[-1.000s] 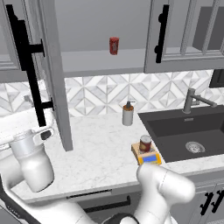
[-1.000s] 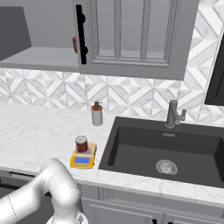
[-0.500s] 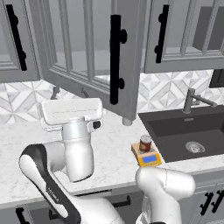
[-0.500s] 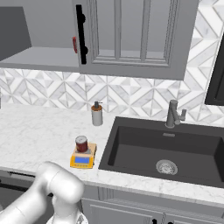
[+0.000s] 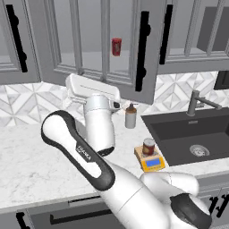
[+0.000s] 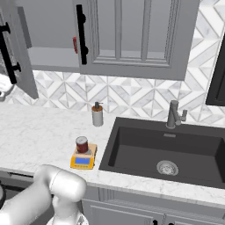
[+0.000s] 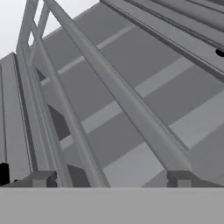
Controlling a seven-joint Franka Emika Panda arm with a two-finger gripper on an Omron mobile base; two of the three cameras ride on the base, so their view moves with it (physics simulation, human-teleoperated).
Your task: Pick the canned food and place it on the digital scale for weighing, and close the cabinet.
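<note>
We've got the arm doubled back on itself in the left base view: it rises from lower right, elbows out to the left over the marble counter point(image 5: 27, 152), then the forearm stands upright w/ the hand turned toward the cabinet point(image 5: 94, 49) door. The gripper point(image 7: 111, 177) sits right up against the door's framed panel; fingertips point(image 7: 43, 178) are spread wide apart w/ nothing between them. The door is swung partway, not flush w/ the neighbouring doors, its black bar handle point(image 5: 143, 49) on the edge toward the sink. A slim red can point(image 5: 116, 46) stands on the shelf inside. The canned food point(image 6: 81, 144) sits upright on the digital scale point(image 6: 83, 159), near the counter's front edge, just beside the dark sink point(image 6: 171, 149). A soap dispenser point(image 6: 97, 115) stands by the backsplash, apart from the scale.
</note>
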